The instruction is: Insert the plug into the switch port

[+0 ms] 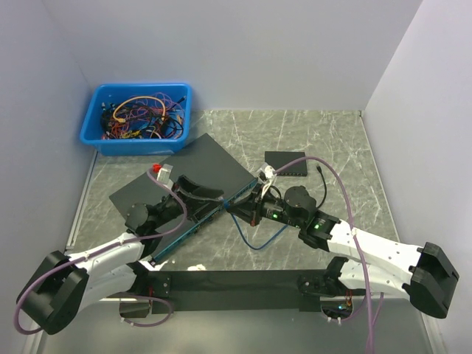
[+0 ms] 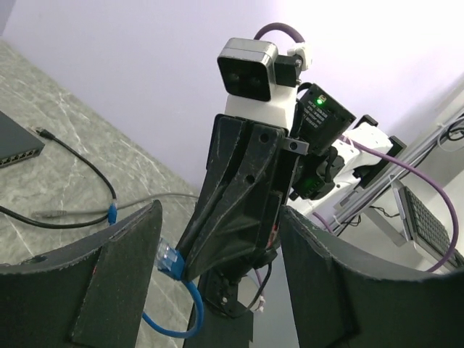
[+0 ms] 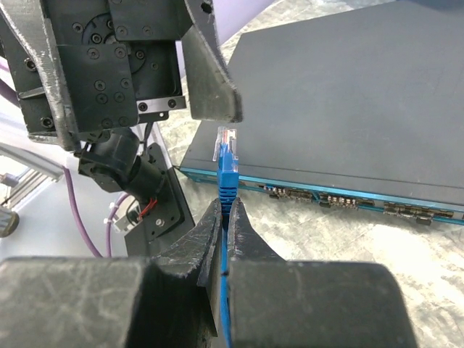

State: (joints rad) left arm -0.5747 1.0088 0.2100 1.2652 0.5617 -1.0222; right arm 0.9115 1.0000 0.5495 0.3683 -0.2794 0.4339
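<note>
Right wrist view: the right gripper (image 3: 225, 217) pinches the plug (image 3: 226, 148) by its boot, tip toward twelve o'clock. The switch (image 3: 341, 94) ports (image 3: 341, 198) lie at four o'clock. Square the tip to one port first. The left gripper (image 2: 221, 239) gapes wide.

Readable text: none in any view.
Switch front (image 3: 341, 197), just beyond the right jaws: small marks beside the ports, too blurred to read.
Plug (image 3: 227, 148), standing up out of the right jaws: nothing legible on it.
</note>
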